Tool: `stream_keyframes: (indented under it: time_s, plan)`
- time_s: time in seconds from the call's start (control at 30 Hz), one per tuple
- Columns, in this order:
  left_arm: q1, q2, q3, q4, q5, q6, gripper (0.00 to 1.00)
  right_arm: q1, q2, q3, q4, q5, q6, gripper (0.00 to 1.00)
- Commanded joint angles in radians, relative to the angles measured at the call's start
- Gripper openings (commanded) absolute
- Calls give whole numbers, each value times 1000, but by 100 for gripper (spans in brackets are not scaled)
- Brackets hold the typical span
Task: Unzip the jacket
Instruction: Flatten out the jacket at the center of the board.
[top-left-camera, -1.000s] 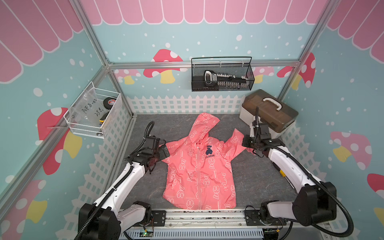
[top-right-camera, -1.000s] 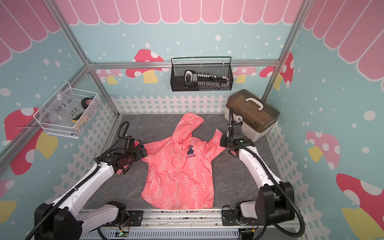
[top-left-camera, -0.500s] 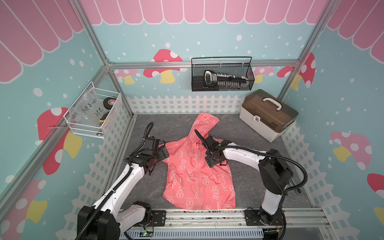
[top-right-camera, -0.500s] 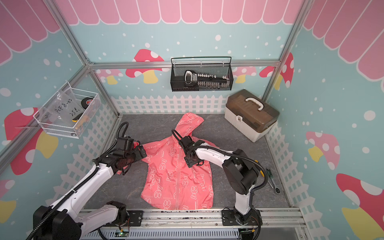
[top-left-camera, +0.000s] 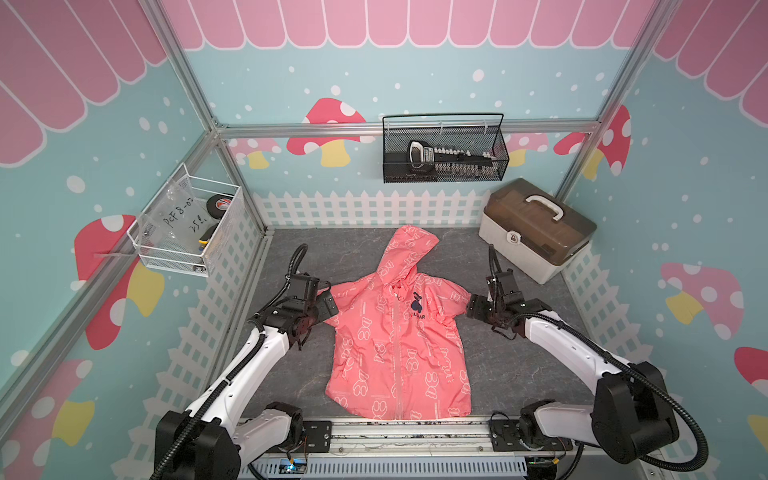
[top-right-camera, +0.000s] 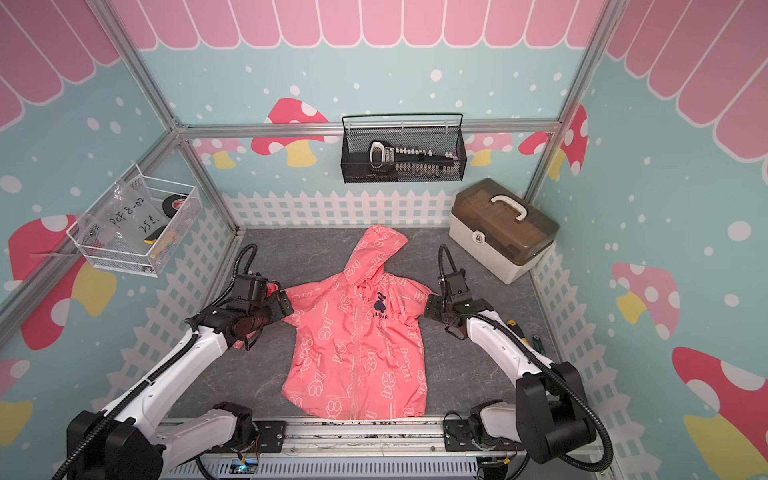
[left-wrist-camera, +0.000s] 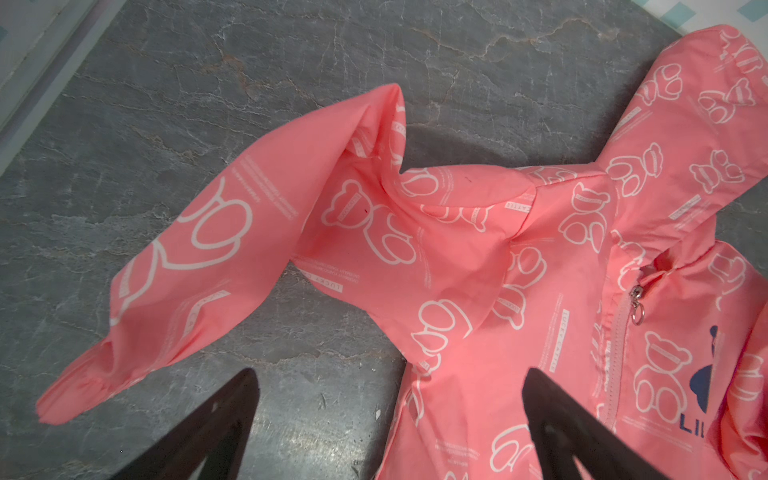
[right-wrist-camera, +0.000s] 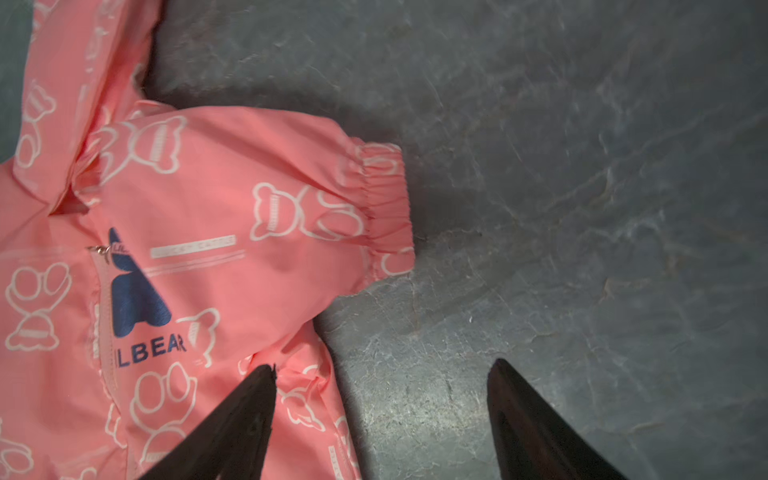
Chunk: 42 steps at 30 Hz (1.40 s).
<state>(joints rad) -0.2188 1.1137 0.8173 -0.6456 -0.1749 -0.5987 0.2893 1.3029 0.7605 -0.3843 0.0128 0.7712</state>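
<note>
The jacket (top-left-camera: 398, 345) lies flat, front up, in the middle of the grey mat (top-left-camera: 498, 361), hood toward the white fence (top-left-camera: 353, 208) and zipped to the neck. It looks thin, light and slippery, so I judge it will slide and bunch unless one side is pinned. The place to take hold is the small metal zipper pull (left-wrist-camera: 636, 300) just under the collar. My left gripper (left-wrist-camera: 388, 374) hovers by one sleeve and my right gripper (right-wrist-camera: 384, 365) by the other, both spread wide and holding nothing.

Arms stretched forward — left hand (top-left-camera: 327, 301), right hand (top-left-camera: 472, 310) both agape.
</note>
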Motion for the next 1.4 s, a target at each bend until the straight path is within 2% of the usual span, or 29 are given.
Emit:
stream_keyframes:
  time_s: [0.0, 0.2, 0.33, 0.5, 0.67, 0.83, 1.0, 1.1, 1.37]
  plan:
    - [-7, -6, -14, 7, 13, -10, 99, -18, 3, -47, 188, -89, 170, 85]
    - [-8, -8, -24, 16, 21, -13, 99, -71, 88, -175, 462, -140, 396, 84]
    - [-8, 0, -24, 23, 29, -9, 99, -80, 206, -239, 713, -178, 572, 75]
    - [-11, 7, -27, 26, 29, -10, 99, -81, 353, -236, 838, -179, 687, 71]
    - [-13, 8, -30, 31, 20, -10, 99, -78, 438, -239, 883, -158, 717, 61]
    - [-13, 21, -33, 34, 20, -10, 99, -79, 483, -230, 886, -141, 672, 25]
    - [-14, 22, -32, 33, 19, -9, 99, -80, 473, -216, 861, -120, 600, 5]
    - [-14, 15, -32, 32, 19, -7, 99, -80, 395, -162, 709, -76, 472, 0]
    - [-16, 14, -30, 29, 20, -10, 99, -160, 120, -44, 292, 137, 115, 0]
